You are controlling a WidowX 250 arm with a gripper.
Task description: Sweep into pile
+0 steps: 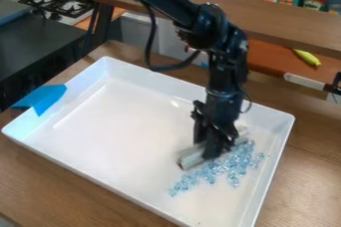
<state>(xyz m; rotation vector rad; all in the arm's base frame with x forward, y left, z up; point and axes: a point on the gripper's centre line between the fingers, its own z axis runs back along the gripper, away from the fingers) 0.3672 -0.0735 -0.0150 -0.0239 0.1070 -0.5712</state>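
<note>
Blue bits (pixel 230 167) could slip past the sweep

In the camera view, the end effector (pixel 211 152) points down into the white tray (pixel 120 126), its fingers looking clamped on a grey tool (pixel 191 159) held low at a slant. The bits lie beside the tool in a loose, uneven band towards the tray's right-hand side, with stragglers at the band's edges. My guess is that gathering them is the step in hand, with the pile still too scattered

A stroke along the band rather than across it would probably let bits roll around the tool's ends. If the tool rides slightly high, they could pass underneath; pressed too hard, it might twist in the grip or shove the tray along the counter (pixel 70 191). Pushing too far right could jam bits against the wall, or knock the tool into it
</note>
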